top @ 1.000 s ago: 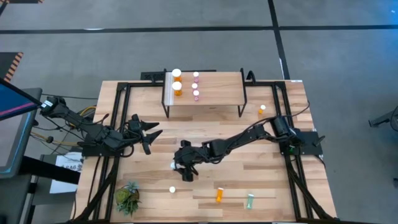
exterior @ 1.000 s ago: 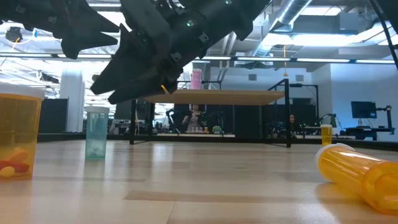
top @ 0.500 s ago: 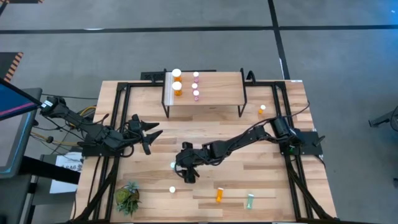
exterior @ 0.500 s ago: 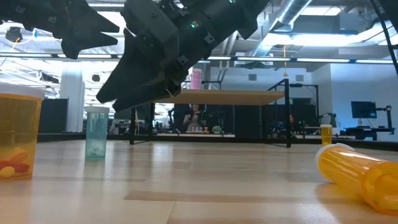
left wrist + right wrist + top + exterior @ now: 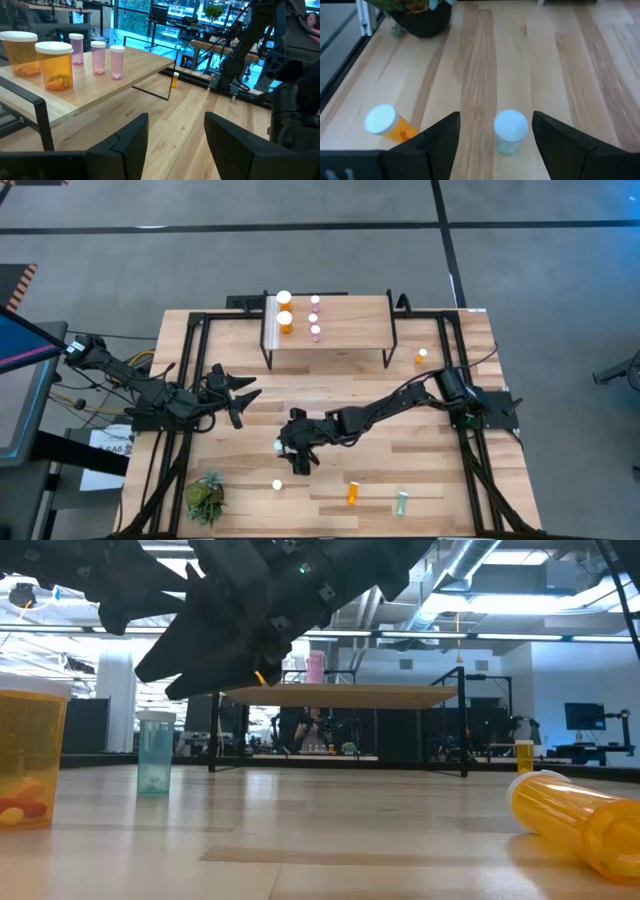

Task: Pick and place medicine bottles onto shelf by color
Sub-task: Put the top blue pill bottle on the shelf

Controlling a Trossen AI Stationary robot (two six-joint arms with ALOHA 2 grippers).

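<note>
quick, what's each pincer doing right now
Left pincer: open, holding nothing, waiting left of the shelf.
Right pincer: open, empty, above a pale green bottle.

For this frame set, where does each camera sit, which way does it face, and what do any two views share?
High: overhead, straight down on the table; both arms, shelf.
Low: tabletop level, across to the shelf; arms overhead.
Left wrist: faces five shelf bottles; left gripper open.
Right wrist: looks down at a pale green bottle beyond open right gripper fingers.
Shared: green bottle in the high view too.
</note>
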